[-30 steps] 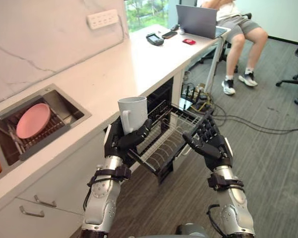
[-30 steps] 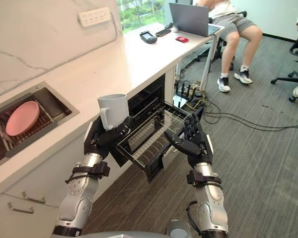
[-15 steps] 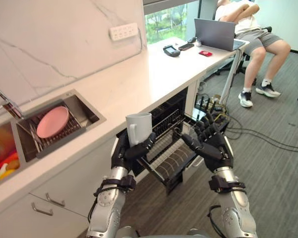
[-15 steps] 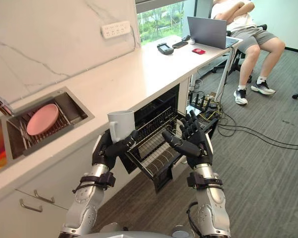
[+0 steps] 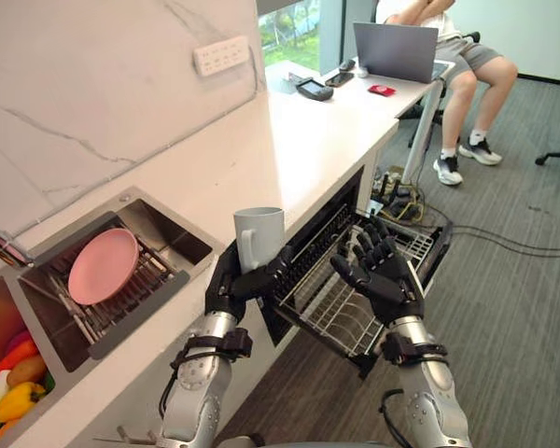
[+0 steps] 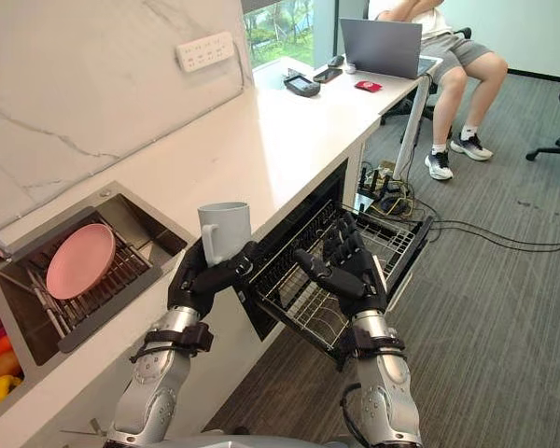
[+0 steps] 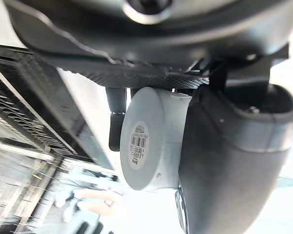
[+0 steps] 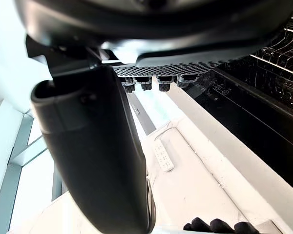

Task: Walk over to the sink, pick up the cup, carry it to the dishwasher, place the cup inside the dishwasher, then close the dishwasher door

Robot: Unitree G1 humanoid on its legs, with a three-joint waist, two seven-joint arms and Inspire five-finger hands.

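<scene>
A pale grey cup (image 5: pixel 259 233) with a handle stands upright in my left hand (image 5: pixel 231 287), whose fingers and thumb curl round its lower part. The left wrist view shows the cup's base (image 7: pixel 149 141) with a barcode sticker, held by the thumb (image 7: pixel 224 165). My right hand (image 5: pixel 385 278) hovers open, fingers spread, over the pulled-out wire rack (image 5: pixel 341 315) of the dishwasher (image 5: pixel 331 217), which stands open under the white counter (image 5: pixel 289 140). The cup is level with the counter's front edge, to the left of the rack.
At the left, the sink (image 5: pixel 163 227) holds a pink plate (image 5: pixel 101 265), with vegetables (image 5: pixel 9 397) beside it. A laptop (image 5: pixel 397 51) and small devices sit at the counter's far end, where a person (image 5: pixel 471 70) is seated. Cables (image 5: pixel 513 245) cross the carpet.
The camera has shifted, so the sink and the rack now show closer. The cup stays in my left hand. My right hand now sits further over the rack.
</scene>
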